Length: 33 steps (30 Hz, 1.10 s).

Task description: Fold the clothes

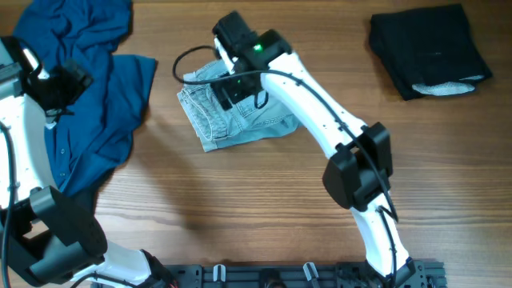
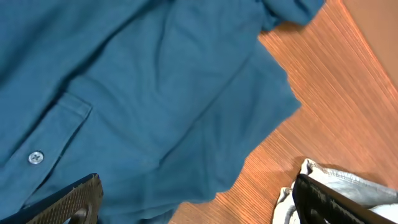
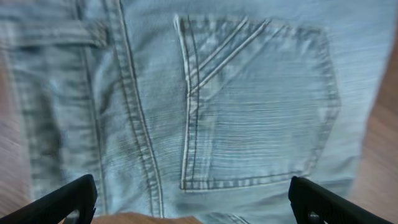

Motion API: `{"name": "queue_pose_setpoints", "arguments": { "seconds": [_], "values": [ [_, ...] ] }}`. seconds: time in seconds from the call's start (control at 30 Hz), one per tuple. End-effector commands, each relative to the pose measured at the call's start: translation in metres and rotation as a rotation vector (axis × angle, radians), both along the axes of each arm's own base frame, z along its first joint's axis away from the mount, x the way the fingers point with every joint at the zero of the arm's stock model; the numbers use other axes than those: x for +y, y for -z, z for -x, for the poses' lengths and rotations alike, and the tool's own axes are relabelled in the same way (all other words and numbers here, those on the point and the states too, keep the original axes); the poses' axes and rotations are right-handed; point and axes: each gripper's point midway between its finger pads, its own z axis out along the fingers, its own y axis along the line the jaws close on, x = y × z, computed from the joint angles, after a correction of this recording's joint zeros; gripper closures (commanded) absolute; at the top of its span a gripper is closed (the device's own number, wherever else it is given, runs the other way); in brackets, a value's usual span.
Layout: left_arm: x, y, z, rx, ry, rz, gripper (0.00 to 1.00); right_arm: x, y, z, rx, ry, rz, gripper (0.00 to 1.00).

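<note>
The clothes, pale-blue denim pants (image 1: 240, 120), lie folded in a small bundle at the table's upper middle. My right gripper (image 1: 234, 86) hovers right over them, open. In the right wrist view a stitched back pocket (image 3: 261, 106) and seams of the denim pants (image 3: 124, 93) fill the frame, and the right gripper (image 3: 193, 208) stands wide with nothing between its fingers. My left gripper (image 1: 60, 84) is at the far left above a dark blue shirt (image 1: 96, 88). It is open too, left gripper (image 2: 199, 208) empty over the shirt (image 2: 137, 93), the pants' edge (image 2: 367, 185) behind its right finger.
A folded black garment (image 1: 428, 48) lies at the top right. The dark blue shirt, with a button (image 2: 36, 157), is spread crumpled over the upper left. Bare wooden table (image 1: 240, 208) stretches across the front, and the arm bases stand at the front edge.
</note>
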Motion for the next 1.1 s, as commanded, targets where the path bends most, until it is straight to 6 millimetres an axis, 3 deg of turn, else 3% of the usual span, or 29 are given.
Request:
{"name": "queue_pose_setpoints", "arguments": {
  "seconds": [0.0,0.17,0.3,0.53,0.63,0.67,0.7,0.8,0.97,1.07],
  "values": [
    [0.001,-0.011,-0.001,-0.024,-0.026,-0.002,0.02,-0.032,0.071,-0.002,0.097,0.029,0.148,0.0],
    [-0.007,-0.009,-0.003,-0.015,-0.006,0.003,0.02,-0.06,0.119,-0.01,0.172,0.094,0.197,0.0],
    [-0.015,-0.006,-0.006,-0.006,0.012,0.006,0.02,-0.09,0.138,-0.022,0.208,0.17,0.208,0.0],
    [-0.026,0.002,-0.011,0.011,0.041,0.014,0.01,-0.157,0.142,-0.049,0.234,0.293,0.182,0.0],
    [-0.032,0.006,-0.014,0.018,0.056,0.017,0.02,-0.173,0.14,-0.05,0.276,0.303,0.135,0.0],
    [-0.033,0.007,-0.016,0.018,0.06,0.017,0.02,-0.177,0.136,-0.05,0.277,0.315,0.131,0.0],
    [-0.035,0.008,-0.019,0.011,0.066,0.014,0.01,-0.175,0.116,-0.054,0.257,0.318,0.085,0.0],
    [-0.034,0.008,-0.02,0.008,0.066,0.012,0.01,-0.163,0.082,-0.059,0.195,0.301,0.042,0.0],
    [-0.034,0.008,-0.02,0.01,0.066,0.013,0.02,-0.122,0.007,-0.064,0.012,0.226,-0.015,0.0],
    [-0.034,0.008,-0.019,0.01,0.066,0.013,0.01,-0.095,-0.015,-0.057,-0.052,0.172,-0.025,0.0]
  ]
}}
